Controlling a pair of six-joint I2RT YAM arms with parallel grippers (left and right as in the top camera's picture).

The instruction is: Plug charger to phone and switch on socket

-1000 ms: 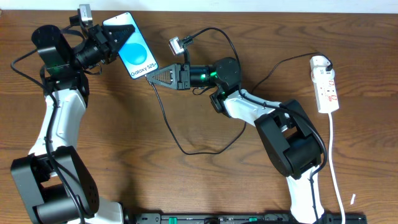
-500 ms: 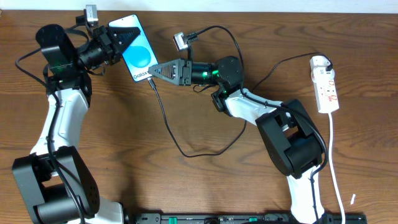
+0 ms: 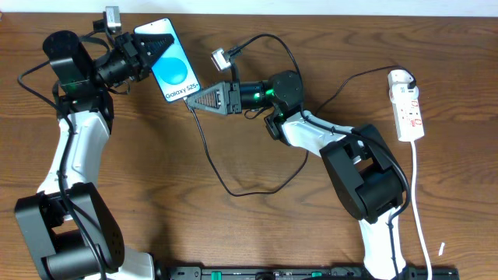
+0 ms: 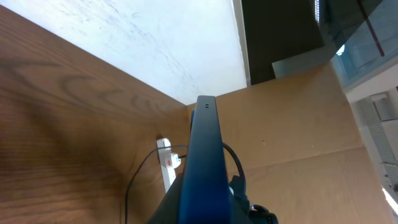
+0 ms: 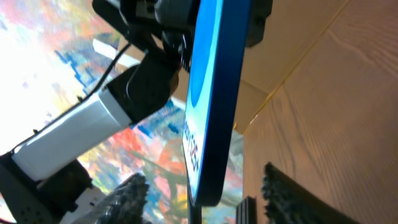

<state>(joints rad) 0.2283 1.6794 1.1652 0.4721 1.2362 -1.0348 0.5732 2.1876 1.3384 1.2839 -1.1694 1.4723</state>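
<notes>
At 11 o'clock on the table [image 3: 233, 233], left gripper [image 3: 145, 53] is pinching the phone [image 3: 170, 61] by its upper end, holding it off the wood, screen up, "Galaxy S25" readable.

Change vs a second ago: right gripper [image 3: 194, 99] was pressed together at the phone's lower end, and is now spread at the same spot and closing again. Right wrist view: both fingertips [image 5: 127, 196] stand apart, one on each side of the phone's bottom edge, touching nothing that I can see. Phone barely moved.

Charger [image 3: 208, 152] runs from the phone's lower corner toward 6 o'clock, loops mid-table, then heads off toward 3 o'clock. Connector tip is hidden at the phone's edge, so seating can't be confirmed.

Judgement: looks like a regrip at the phone's lower end, so the plug step may not be done. Socket [image 3: 409, 109] lies at the far 3 o'clock side, well apart from both grippers. Switch position is too small to read; likely still to be pressed. Risk: cable tug pulling the connector out.
</notes>
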